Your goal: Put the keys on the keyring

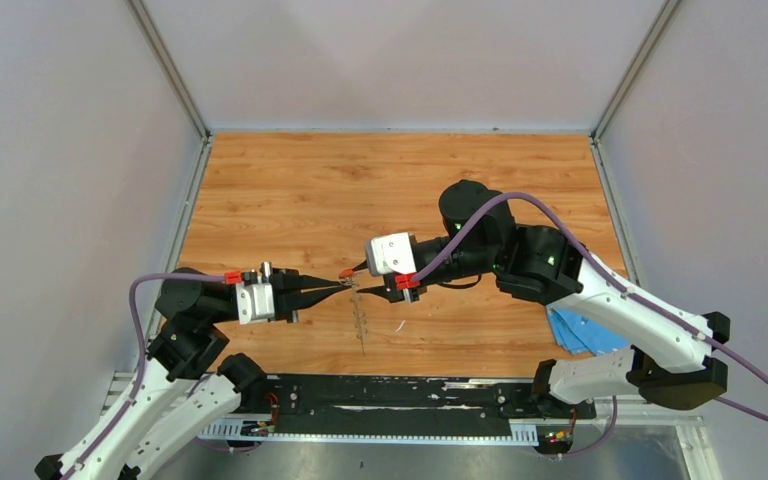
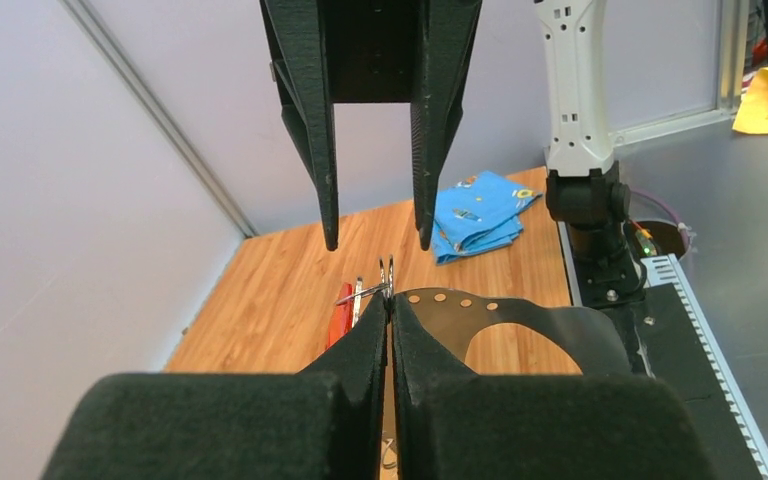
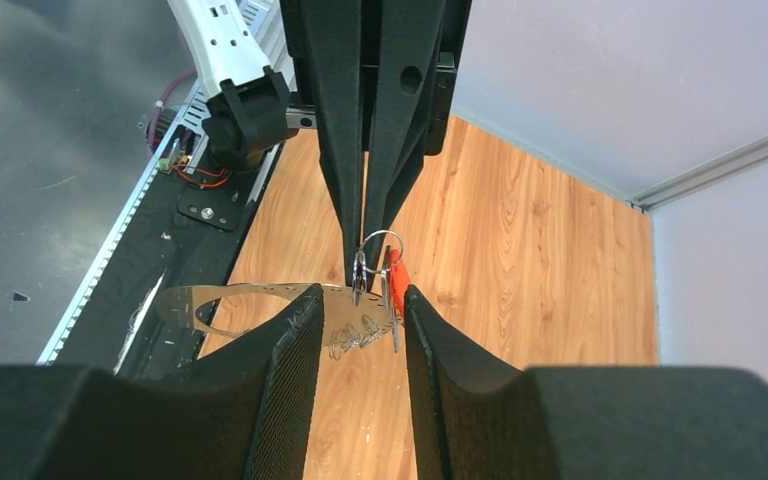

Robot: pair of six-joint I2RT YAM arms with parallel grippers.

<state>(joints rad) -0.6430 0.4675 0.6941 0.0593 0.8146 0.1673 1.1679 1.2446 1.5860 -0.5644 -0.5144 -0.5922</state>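
Observation:
My left gripper [image 1: 343, 287] is shut on the keyring [image 1: 361, 325], a thin grey metal ring with small holes, and holds it above the table. The keyring also shows in the left wrist view [image 2: 520, 312] and the right wrist view [image 3: 220, 297]. The red-headed key [image 3: 397, 275] hangs on a small wire loop [image 3: 382, 240] at the left fingertips. It also shows in the left wrist view [image 2: 339, 318]. My right gripper [image 3: 360, 300] is open, with one finger on each side of the key and the ring's end. The blue-headed key is out of view.
A folded blue cloth [image 1: 585, 330] lies at the table's near right, under the right arm. A black rail [image 1: 400, 395] runs along the near edge between the arm bases. Grey walls stand on three sides.

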